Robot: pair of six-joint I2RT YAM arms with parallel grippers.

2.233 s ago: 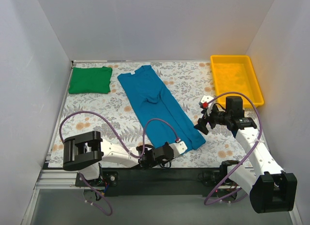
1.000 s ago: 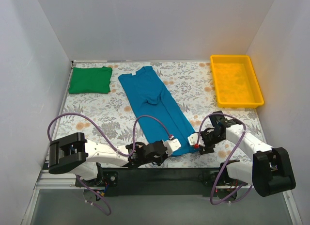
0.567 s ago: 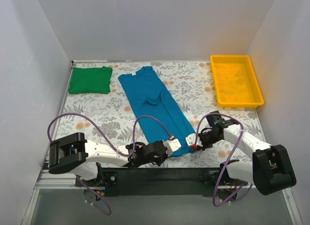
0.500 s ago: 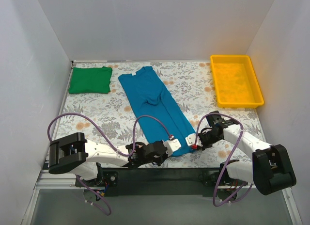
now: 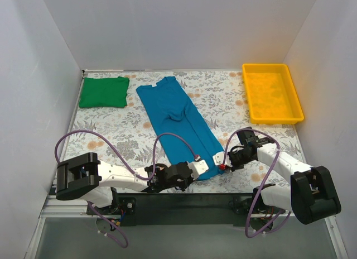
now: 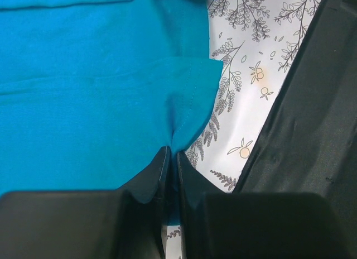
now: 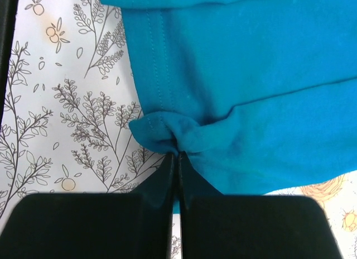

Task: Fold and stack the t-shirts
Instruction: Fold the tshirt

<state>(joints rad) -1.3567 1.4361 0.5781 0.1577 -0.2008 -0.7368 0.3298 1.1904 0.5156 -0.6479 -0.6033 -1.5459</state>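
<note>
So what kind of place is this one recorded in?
Probably a robot lab cell rather than a home: plain white walls box in a table with a floral cover, and a black mounting rail runs along its near edge.

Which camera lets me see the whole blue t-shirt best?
The top external view: the teal-blue t-shirt lies there whole, folded into a long strip. The left wrist view shows only one near corner, pinched by the left gripper; the right wrist view shows the other, bunched in the right gripper.

Robot lab test cell, white walls (image 5: pixel 184 30) around a floral-clothed table (image 5: pixel 223 91), two cabled arms (image 5: pixel 120 178) bolted at its edge
</note>
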